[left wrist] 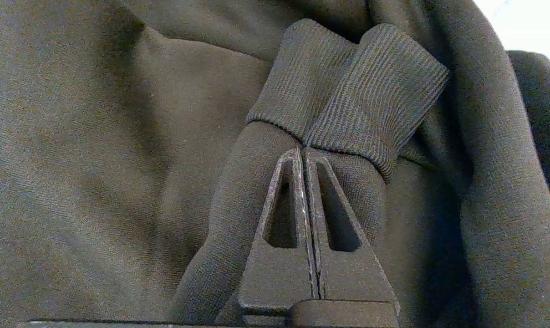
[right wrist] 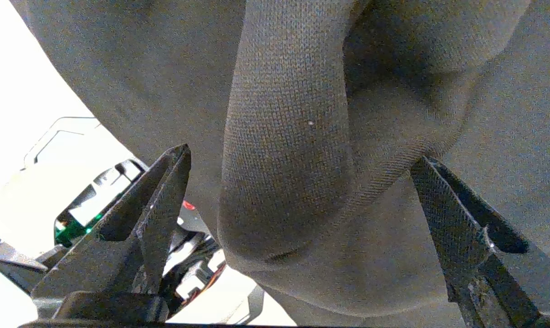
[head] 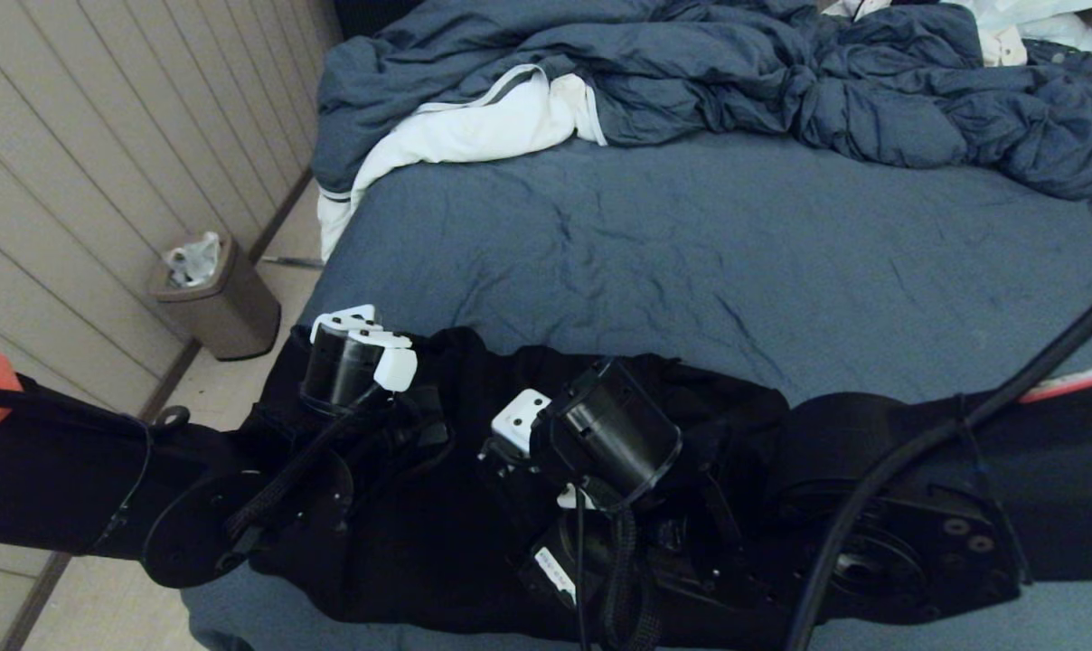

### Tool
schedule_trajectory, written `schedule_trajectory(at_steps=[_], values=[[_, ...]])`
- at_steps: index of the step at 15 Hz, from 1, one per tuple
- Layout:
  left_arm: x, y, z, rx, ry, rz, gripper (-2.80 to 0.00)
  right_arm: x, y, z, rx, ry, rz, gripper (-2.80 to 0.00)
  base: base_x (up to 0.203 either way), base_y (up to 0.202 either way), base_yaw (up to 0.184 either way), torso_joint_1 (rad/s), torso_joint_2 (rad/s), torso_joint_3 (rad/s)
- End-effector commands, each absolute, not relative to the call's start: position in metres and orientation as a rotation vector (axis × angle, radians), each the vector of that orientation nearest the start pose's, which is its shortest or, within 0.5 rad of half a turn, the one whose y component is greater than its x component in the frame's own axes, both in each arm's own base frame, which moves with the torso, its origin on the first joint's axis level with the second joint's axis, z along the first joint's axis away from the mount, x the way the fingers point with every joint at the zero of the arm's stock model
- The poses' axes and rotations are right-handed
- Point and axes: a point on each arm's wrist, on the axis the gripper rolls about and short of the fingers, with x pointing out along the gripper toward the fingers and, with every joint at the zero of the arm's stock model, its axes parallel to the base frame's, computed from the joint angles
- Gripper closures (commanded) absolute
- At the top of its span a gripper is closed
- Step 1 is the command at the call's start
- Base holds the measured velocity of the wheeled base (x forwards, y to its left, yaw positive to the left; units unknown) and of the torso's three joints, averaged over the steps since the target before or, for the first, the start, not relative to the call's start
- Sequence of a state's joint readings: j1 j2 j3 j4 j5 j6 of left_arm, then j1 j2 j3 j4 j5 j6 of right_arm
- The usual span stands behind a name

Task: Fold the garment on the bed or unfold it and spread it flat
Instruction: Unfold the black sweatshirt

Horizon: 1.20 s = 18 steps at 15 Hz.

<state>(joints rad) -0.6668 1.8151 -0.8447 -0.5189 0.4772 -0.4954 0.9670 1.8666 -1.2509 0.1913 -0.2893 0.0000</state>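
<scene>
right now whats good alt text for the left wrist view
The left gripper, fingers shut, pinches the black garment just below a ribbed sleeve cuff. Dark fabric folds fill nearly the whole view.

Black arms (head: 58,479), white wrist housings (head: 365,348), braided black cables (head: 917,452), dark triangular slotted end effector fingers (left wrist: 282,218).

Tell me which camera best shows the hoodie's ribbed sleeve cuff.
Left wrist view: the dark ribbed knit sleeve cuff shows clearly just beyond the shut left end effector. Right wrist view shows only plain hoodie fabric between the open right end effector's fingers. Head view shows the black hoodie as a dark mass, cuff indistinguishable.
</scene>
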Motion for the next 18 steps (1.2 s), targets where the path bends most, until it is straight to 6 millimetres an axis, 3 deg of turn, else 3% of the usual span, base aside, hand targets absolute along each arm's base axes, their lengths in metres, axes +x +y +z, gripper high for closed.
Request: schedule_trajectory(at_steps=[1,16,17,18], values=[[0.2610,-0.1924,0.1455,-0.246,0.413,-0.085,0.00,0.1999,0.2791,0.1750,-0.482,0.664,0.639,-2.80,0.000,0.000,0.000,0.000,0.00,0.000],[0.2621,-0.1932,0.1426,-0.243,0.419,-0.083,0.00,0.2019,0.2778,0.1747,-0.488,0.658,0.604,-2.80,0.000,0.000,0.000,0.000,0.00,0.000],[0.2623,-0.1934,0.1421,-0.242,0.420,-0.082,0.00,0.2017,0.2765,0.1711,-0.501,0.667,0.598,-1.30,0.000,0.000,0.000,0.000,0.00,0.000],[0.2620,-0.1938,0.1421,-0.242,0.421,-0.084,0.00,0.2014,0.2759,0.1691,-0.510,0.670,0.595,0.00,0.000,0.000,0.000,0.000,0.00,0.000]])
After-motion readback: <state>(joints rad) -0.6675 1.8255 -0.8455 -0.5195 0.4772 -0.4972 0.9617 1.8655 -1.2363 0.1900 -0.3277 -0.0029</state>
